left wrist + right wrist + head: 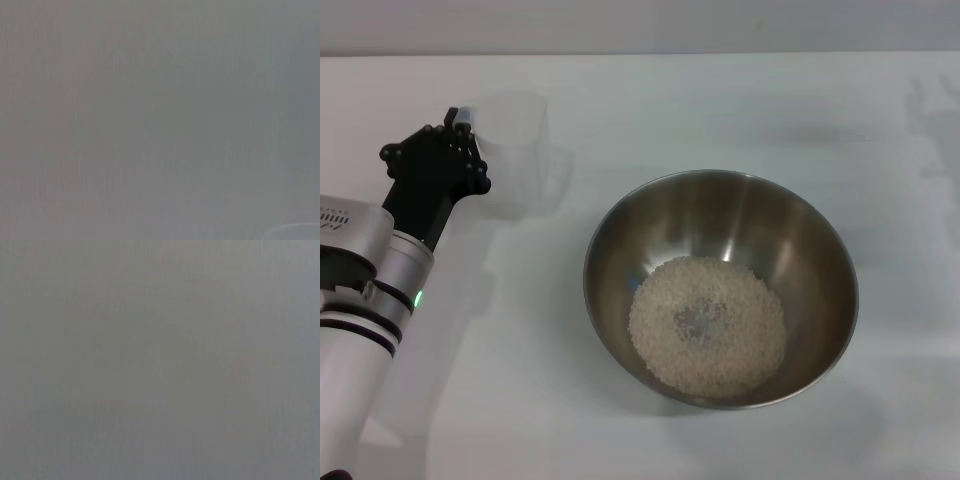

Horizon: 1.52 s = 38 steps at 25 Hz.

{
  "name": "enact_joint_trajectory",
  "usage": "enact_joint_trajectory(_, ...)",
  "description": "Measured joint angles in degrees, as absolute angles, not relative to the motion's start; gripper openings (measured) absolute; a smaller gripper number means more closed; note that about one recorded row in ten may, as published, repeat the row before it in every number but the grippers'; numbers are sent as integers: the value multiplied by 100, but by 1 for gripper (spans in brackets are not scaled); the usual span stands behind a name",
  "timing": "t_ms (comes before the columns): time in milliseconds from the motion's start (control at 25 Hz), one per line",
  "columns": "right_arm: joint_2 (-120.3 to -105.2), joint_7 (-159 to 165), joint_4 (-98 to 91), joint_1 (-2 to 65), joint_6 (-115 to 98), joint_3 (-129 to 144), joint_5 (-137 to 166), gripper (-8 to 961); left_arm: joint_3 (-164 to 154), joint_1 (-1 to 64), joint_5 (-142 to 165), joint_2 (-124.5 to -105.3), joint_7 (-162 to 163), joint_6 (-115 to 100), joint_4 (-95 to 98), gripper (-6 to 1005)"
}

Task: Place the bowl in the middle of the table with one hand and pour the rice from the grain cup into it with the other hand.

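The steel bowl (720, 215) sits on the white table (740, 110) near its middle, a little right of centre. A flat heap of rice (708, 322) covers the bowl's bottom. The clear grain cup (515, 150) is held upright above the table at the back left and looks empty. My left gripper (461, 123) is right at the cup's side handle, reaching in from the left edge. The left wrist view gives only plain grey with a faint curved edge (295, 230) in one corner. My right gripper shows in no view, and the right wrist view is plain grey.
The left arm (370, 290) runs from the lower left corner up to the cup. The table's far edge (640, 54) lies along the top of the head view. Bare white tabletop surrounds the bowl on every side.
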<state>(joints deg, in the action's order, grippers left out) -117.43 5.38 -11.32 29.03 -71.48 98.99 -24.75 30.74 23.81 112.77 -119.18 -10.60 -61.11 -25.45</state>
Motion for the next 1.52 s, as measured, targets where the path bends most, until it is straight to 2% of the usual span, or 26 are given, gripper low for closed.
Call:
enact_joint_trajectory(1240,-11749,642,-1142,2819,-7361,9900,-2460,357,2992,2117,11244,-11904,-764,-5394,-2483,188)
enact_joint_trajectory(1440,-11751,642,-1143,2820,-7331,9903,-2461,357,2818,1939,11250,-11891,-756,-5582,-2492,309)
enact_joint_trajectory(1520,-11751,642,-1143,2820,-7333,9903,-2460,357,2803,1881,11250,-11889,-756,-5637,-2497,310)
